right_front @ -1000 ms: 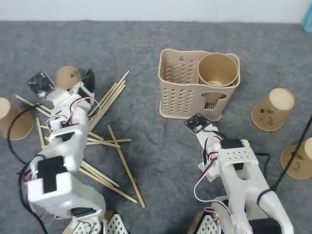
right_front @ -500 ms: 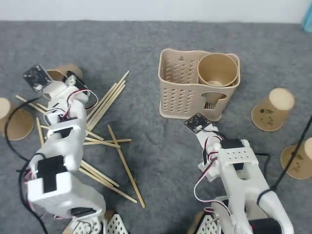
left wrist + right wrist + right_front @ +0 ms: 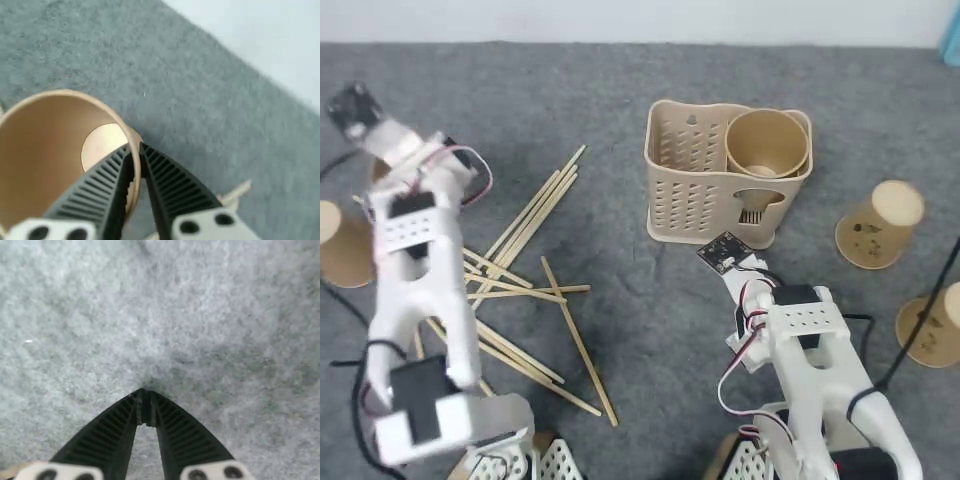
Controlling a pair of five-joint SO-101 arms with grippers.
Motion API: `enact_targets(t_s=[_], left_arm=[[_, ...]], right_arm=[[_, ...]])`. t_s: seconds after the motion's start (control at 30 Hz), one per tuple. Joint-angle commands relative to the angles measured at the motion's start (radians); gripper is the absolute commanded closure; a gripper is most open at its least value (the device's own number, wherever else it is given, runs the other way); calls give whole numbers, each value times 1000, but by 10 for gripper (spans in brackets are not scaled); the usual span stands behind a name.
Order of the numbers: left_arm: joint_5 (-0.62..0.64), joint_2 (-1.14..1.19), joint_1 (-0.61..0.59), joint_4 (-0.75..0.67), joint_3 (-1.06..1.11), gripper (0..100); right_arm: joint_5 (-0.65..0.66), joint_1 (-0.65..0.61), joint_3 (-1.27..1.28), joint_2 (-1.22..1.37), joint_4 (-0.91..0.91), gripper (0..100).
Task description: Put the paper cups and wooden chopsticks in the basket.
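Pinching a light, easily crushed paper cup (image 3: 45, 145) by its stiffer rim with the left gripper (image 3: 134, 150), apparently one finger inside, with the right gripper (image 3: 143, 392) pressed together, empty, over the table (image 3: 210, 315).

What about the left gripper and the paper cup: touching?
Touching. The left wrist view shows the left gripper pinching the paper cup at its rim, one finger inside, one outside.
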Motion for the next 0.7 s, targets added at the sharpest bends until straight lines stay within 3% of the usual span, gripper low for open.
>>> enact_targets(t_s=[0.0,0.3,0.5,0.67], left_arm=[[-203,-109,0,333,-196,988],[-482,-117,9,796,-558,988],[-677,-112,124,1126,-823,988],[-692,-123,195,1122,-906,988]], right_arm=[[-11,4,-11,-48,-18,977],[-11,4,-11,-48,-18,977],[-11,5,-11,-48,-15,978],[-11,7,-11,-48,-13,978]])
